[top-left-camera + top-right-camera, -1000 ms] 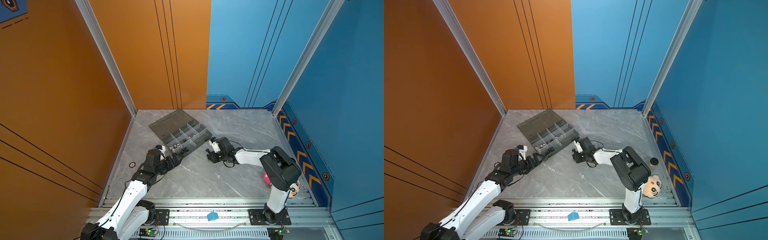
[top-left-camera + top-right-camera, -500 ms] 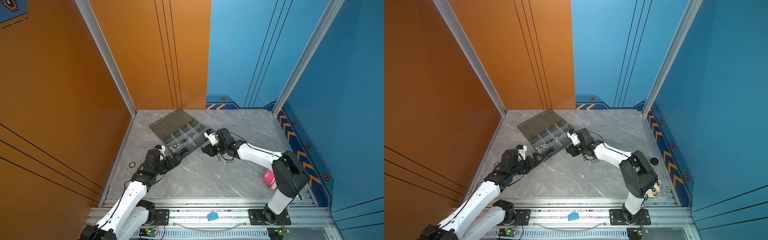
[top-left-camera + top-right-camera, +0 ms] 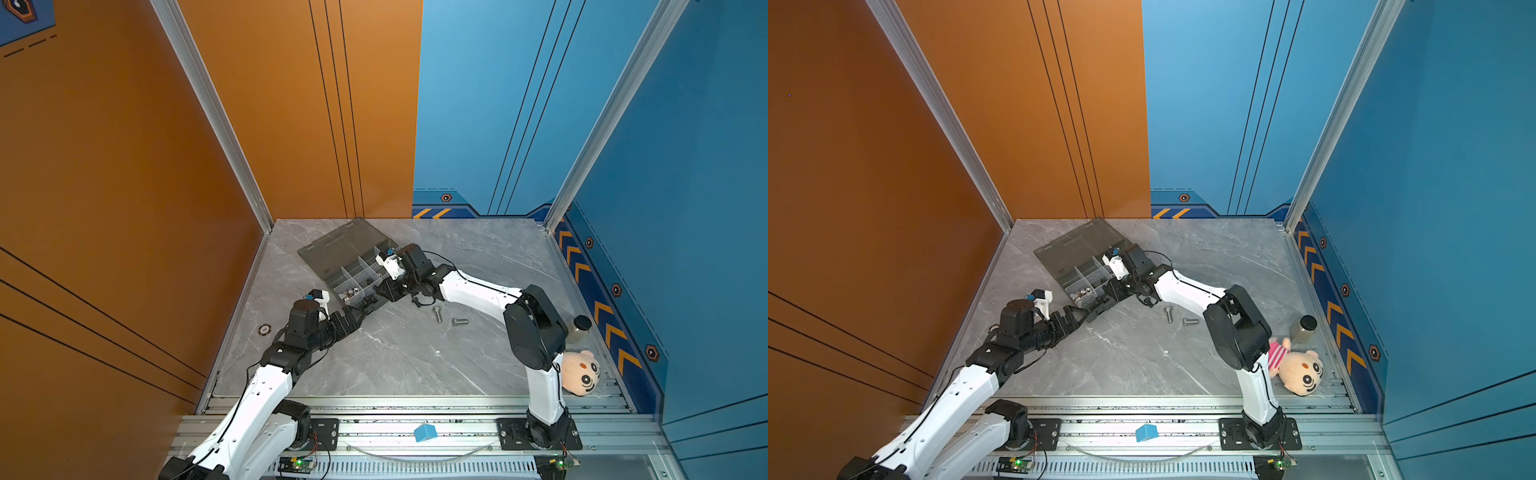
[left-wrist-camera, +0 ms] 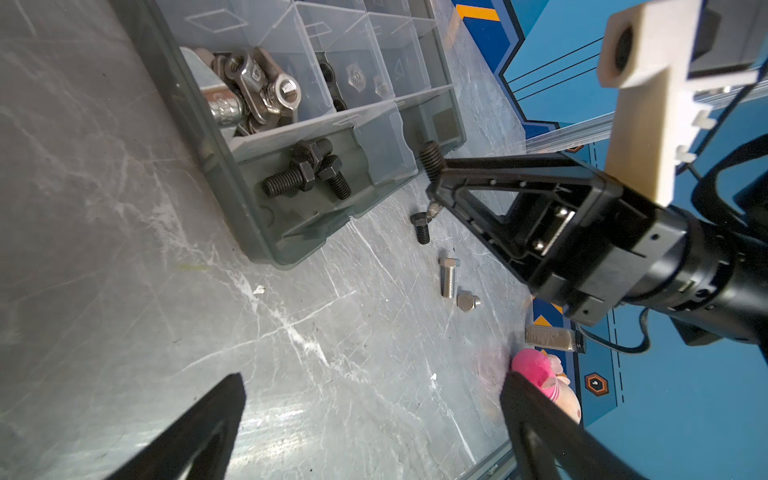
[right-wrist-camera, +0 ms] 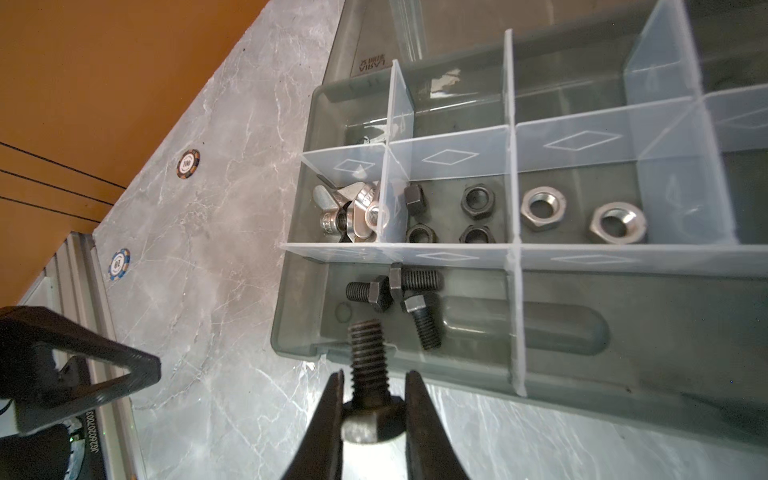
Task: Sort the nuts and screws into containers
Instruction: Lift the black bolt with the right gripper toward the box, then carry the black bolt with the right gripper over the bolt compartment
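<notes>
Marble around mid-table carries two silver bolts (image 4: 449,276), loose and close together, and just past them one black bolt (image 4: 420,226) lies beside the organizer box (image 5: 286,291). Those wait. The left gripper (image 4: 372,380) hangs over bare table by the box's near corner, jaws spread wide and holding nothing. Best it stays out of the way there.

Now the action: the right gripper (image 5: 374,376) is clamped on the hex head of a black screw (image 5: 368,349), thread pointing ahead, tip about level with the box's front wall. Whether it has crossed the rim, I can't tell.

The target looks plain: the front compartment (image 5: 469,328), where three matching black screws (image 5: 415,278) lie in a heap. I'd push forward until the head too clears the wall, stay low, then release, so the screw drops short and doesn't bounce.

Don't overshoot! Behind the clear divider sit wing nuts (image 5: 353,208), black nuts (image 5: 476,203) and silver nuts (image 5: 542,208), each in its own cell.
</notes>
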You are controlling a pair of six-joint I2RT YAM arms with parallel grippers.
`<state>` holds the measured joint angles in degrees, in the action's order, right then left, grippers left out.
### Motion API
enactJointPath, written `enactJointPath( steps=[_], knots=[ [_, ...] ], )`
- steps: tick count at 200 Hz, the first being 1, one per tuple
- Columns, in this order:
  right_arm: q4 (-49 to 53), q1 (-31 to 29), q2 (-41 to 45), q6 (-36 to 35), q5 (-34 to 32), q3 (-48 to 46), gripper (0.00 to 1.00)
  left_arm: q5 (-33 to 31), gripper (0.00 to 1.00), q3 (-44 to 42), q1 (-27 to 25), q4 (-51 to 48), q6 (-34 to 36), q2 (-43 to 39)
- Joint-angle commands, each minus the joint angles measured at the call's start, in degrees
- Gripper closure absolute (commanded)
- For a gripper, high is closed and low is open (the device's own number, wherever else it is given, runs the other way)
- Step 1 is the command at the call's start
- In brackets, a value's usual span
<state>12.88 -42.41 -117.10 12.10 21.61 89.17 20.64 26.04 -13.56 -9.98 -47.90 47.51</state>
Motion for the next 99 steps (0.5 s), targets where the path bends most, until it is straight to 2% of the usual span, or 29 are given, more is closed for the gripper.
enactJointPath(
  steps=[1, 45, 99],
  knots=[
    [3.94, -0.54, -2.61, 1.14, -2.82, 4.41, 0.99, 0.24, 0.02, 1.42, 0.11, -2.67, 0.26, -0.86],
    [6.66, -1.4, -5.4, 0.94, -6.99, 6.81, 0.88, 0.22, 0.02, 1.38, 0.31, -2.79, 0.26, -1.1],
    [7.27, -1.56, -6.45, 1.12, -7.89, 7.85, 0.88, 0.19, 0.02, 1.27, 0.39, -2.86, 0.27, -1.39]
  ],
)
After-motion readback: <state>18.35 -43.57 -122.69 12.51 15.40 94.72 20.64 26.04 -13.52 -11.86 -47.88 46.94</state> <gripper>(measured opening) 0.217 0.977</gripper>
